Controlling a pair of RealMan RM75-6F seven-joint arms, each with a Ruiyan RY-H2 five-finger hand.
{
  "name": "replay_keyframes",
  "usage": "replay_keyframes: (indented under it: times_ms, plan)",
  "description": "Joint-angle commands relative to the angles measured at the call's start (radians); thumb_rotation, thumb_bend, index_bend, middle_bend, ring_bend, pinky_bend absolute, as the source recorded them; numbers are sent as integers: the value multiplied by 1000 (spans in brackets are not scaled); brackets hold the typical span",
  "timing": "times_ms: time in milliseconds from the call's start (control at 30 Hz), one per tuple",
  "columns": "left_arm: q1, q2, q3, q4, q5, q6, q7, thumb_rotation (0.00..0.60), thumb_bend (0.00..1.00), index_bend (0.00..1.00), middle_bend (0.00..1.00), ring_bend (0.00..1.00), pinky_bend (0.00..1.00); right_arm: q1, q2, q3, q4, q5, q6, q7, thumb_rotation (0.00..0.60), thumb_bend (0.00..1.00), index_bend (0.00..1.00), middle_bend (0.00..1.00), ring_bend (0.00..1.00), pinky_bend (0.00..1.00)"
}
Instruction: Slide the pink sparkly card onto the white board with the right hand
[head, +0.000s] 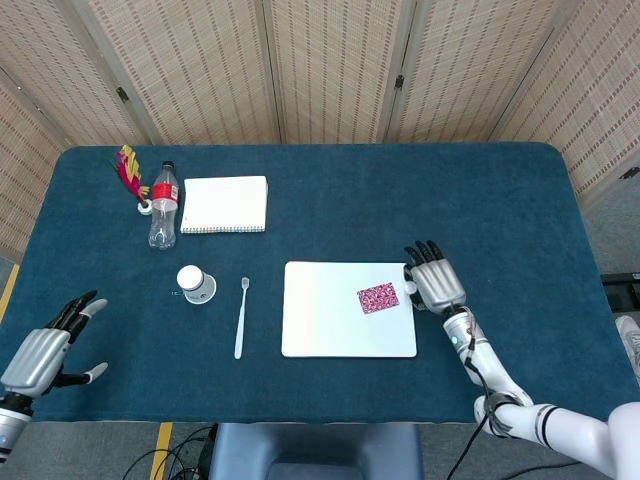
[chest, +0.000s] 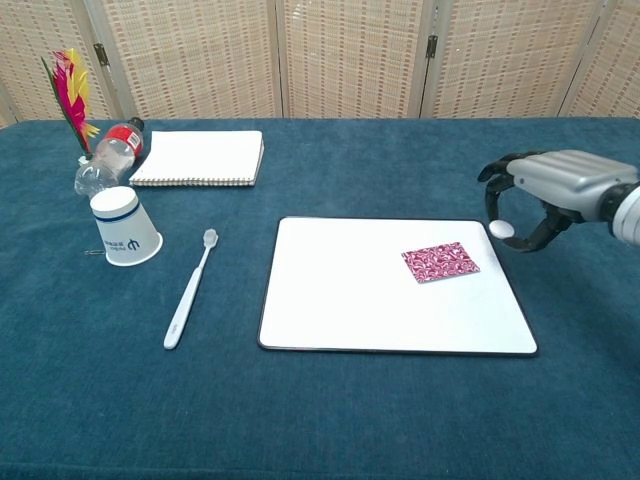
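Left hand (head: 45, 352) partly cut off, fingers apart, empty. Right hand (chest: 545, 192) holding a small white ball, beside pink sparkly card (chest: 440, 261) lying flat on white board (chest: 350, 300).

The pink sparkly card (chest: 440, 262) lies on the right part of the flat white board (chest: 350, 310), which rests on the blue cloth-covered bench (chest: 320, 420). Left of the board lies a white plastic toothbrush (chest: 188, 290), and further left an upturned white paper cup (chest: 124, 240). Behind them lie a white spiral notebook (chest: 200, 158) and a clear plastic bottle (chest: 105, 160).
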Motion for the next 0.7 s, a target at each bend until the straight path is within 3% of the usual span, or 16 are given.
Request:
replay_keyframes:
  times_ms: [33,433,700]
  plan:
    - [1,6,1,8,3,4,-23,600,255,106,24,61,296,21,-37,-3,10,14,-16,-23,600,270,530,125,0,0]
    - [10,23,5,33,21,32,-104,600,255,106,24,61,296,67,-122,7,63,47,-31,-73,600,261,508,117,0,0]
    - [16,19,0,37,10,38,-89,600,255,107,24,61,296,67,-89,5,26,83,-45,-82,600,202,105,48,0,0]
